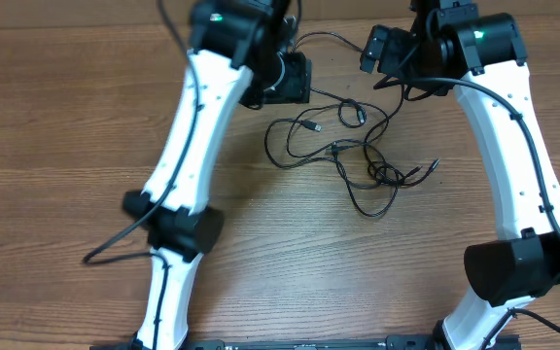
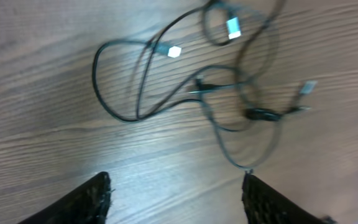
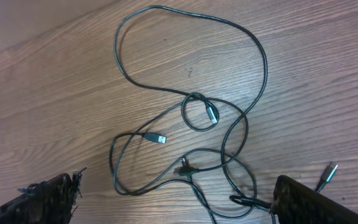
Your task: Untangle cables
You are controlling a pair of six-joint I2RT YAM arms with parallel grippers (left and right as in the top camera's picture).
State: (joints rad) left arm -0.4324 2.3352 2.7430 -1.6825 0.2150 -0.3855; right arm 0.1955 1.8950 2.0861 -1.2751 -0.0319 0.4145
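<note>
While worktop (image 1: 66, 117) carries everything | left claw (image 2: 176, 186), right claw (image 3: 178, 186): spread, empty, at 11 and 1 o'clock of tangle | cables (image 1: 385, 175): knotted near centre | risk: tugging one strand likely cinches knot; USB plug (image 3: 158, 137) may snag a loop

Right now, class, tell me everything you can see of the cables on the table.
The cables are thin, black, flexible cords with a rubbery look, lying flat and slack on the wooden table. They form wide loops that cross one another, with a tighter snarl at one side. Small connectors end them, among them a silvery plug. Nothing grips them.
</note>
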